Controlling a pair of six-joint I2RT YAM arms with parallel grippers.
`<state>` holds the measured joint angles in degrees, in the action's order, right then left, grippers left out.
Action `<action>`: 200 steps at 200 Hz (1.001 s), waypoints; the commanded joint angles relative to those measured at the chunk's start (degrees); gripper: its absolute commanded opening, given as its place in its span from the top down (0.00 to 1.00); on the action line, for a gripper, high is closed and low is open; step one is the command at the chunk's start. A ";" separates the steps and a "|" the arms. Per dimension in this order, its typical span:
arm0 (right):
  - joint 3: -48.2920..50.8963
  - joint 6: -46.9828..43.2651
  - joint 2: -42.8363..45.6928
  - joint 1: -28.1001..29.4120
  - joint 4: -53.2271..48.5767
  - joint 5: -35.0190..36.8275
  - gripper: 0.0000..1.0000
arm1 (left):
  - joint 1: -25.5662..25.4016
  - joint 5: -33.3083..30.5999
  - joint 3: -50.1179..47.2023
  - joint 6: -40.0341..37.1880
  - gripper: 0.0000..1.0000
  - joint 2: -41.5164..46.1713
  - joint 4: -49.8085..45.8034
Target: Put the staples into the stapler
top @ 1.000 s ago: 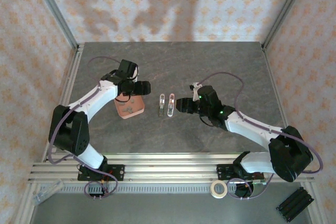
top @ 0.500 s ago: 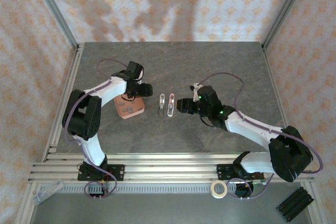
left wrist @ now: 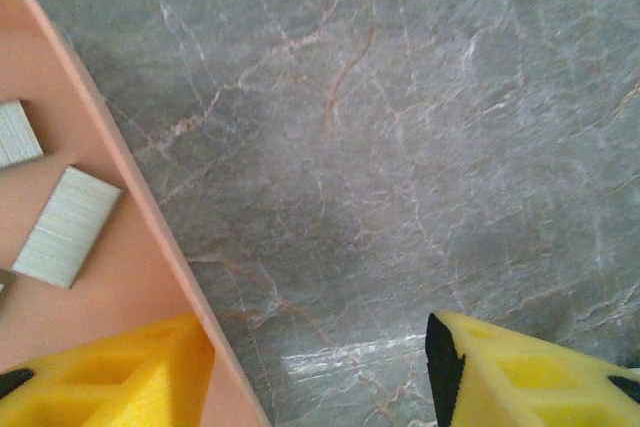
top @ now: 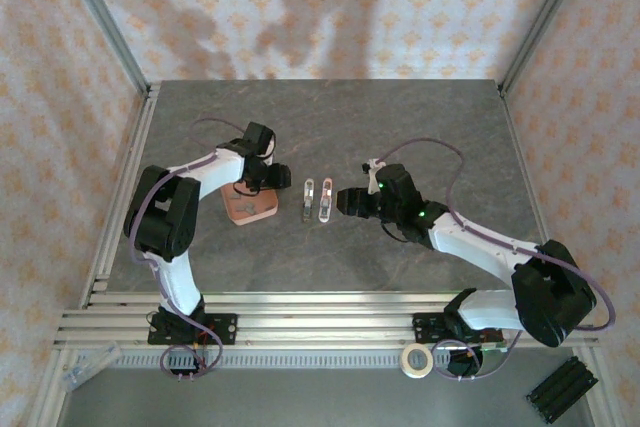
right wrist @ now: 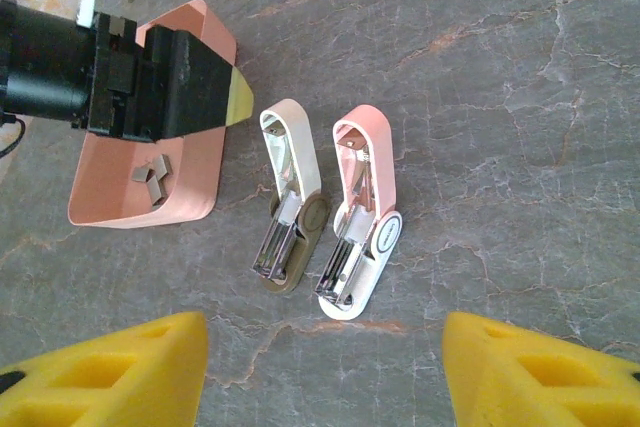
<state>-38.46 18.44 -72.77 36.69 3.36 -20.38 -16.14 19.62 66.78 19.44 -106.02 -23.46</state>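
A grey marbled table carries a salmon-pink tray, a white stapler and a pink stapler.

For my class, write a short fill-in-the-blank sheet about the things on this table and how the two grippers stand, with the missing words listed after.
1. A pink stapler and a white stapler lie side by side, ____ staplers in all.
2. The staples lie inside the salmon-pink tray, which in the top view sits to the ____ of both staplers.
3. The left gripper and the right gripper both have their jaws ____.
Missing words: two; left; open.
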 commanded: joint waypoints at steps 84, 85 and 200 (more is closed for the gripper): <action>-0.21 0.92 1.11 0.79 -1.80 0.91 0.37 | -4.95 4.20 -4.33 -4.28 0.45 3.60 -1.55; -0.25 0.91 1.08 0.81 -1.83 0.89 0.37 | -4.95 4.20 -4.40 -4.30 0.45 3.65 -1.57; -10.76 -7.23 -3.86 7.44 -11.08 3.22 0.40 | -4.14 -2.14 -16.32 0.33 0.34 23.20 0.67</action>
<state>-46.19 15.03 -76.14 42.44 -3.84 -19.51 -20.99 21.56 54.33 17.50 -87.74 -23.38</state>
